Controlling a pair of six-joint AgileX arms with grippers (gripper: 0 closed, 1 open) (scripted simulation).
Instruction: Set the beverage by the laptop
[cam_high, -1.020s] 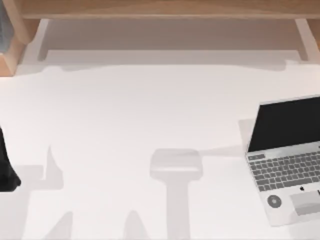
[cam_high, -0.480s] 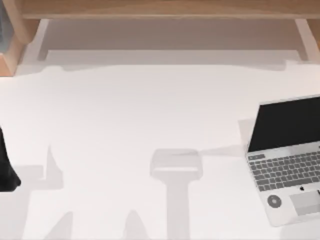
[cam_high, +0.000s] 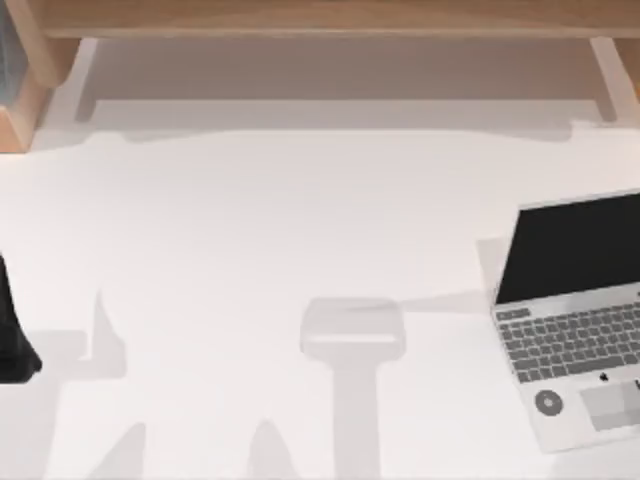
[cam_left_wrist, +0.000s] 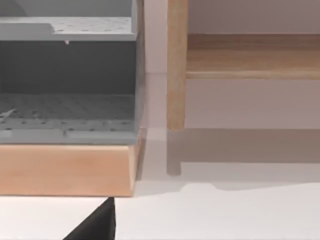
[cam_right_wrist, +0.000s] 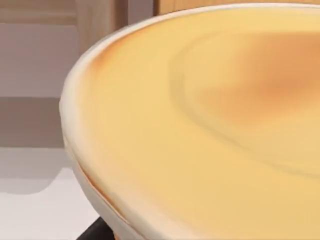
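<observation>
Left arm (cam_high: 12, 335) at table's left edge, seemingly parked.

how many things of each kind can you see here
laptop: 1
cup of orange drink, seen up close by the right wrist camera: 1
grey rack: 1
wooden shelf: 1
total: 4

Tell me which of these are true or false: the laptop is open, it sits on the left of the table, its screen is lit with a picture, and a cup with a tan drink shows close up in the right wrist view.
1. The laptop is open. True.
2. It sits at the table's left. False: at the right edge.
3. Its screen shows a picture. False: it is black.
4. A cup of tan drink shows close up. True.
</observation>
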